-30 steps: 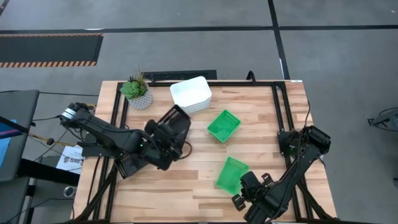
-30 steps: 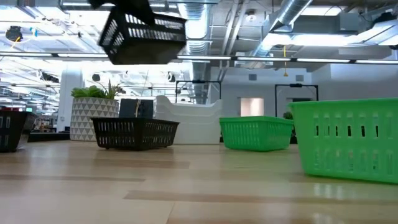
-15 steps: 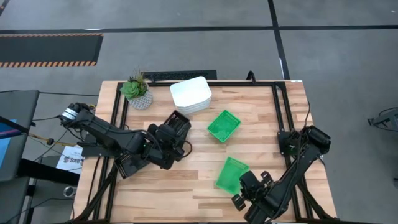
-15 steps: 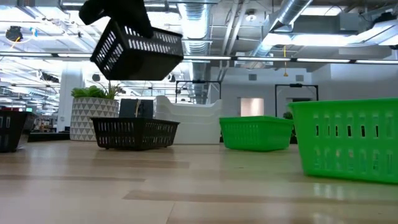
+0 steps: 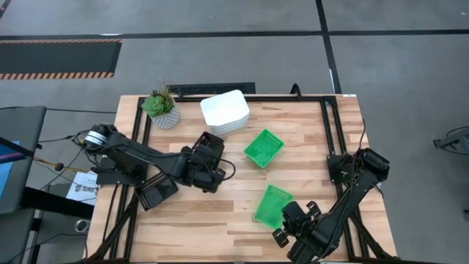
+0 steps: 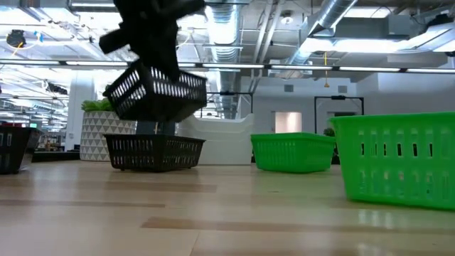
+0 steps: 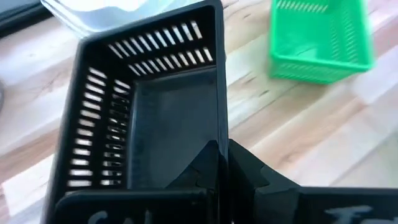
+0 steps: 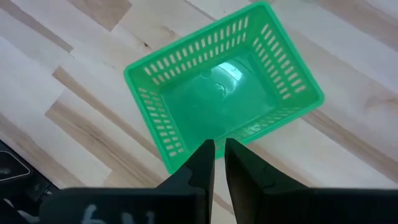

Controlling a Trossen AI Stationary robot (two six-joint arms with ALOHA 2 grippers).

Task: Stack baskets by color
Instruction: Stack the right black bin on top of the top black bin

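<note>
Left gripper point(image 7: 222, 149): clamped tight on one long wall of a black basket point(image 7: 155, 112), carrying it clear of the table point(image 5: 308, 125), left of centre. Tilted in the low view, one end dipped, open side up, nothing inside. Directly beneath it in that view, a second black basket point(image 6: 154, 151) standing flat and upright on the wood, with a gap between the two. Hard to tell from that level angle how well they line up in depth. Likely next: levelling the carried one, matching its long axis to the one below, then lowering straight down to nest. Risk: a dipped corner catching on the lower rim.

A third black basket point(image 5: 156, 192) close to the left edge, beside the arm.

Farther out, a stack of white baskets point(image 5: 225, 111) at the back edge, a potted plant point(image 5: 161, 107) by the back left corner. One green basket point(image 5: 264, 147) just right of centre, apart from everything.

Right gripper point(image 8: 219, 149): slightly open, holding nothing, hovering by another green basket point(image 8: 217, 93), empty, toward the front edge.
</note>
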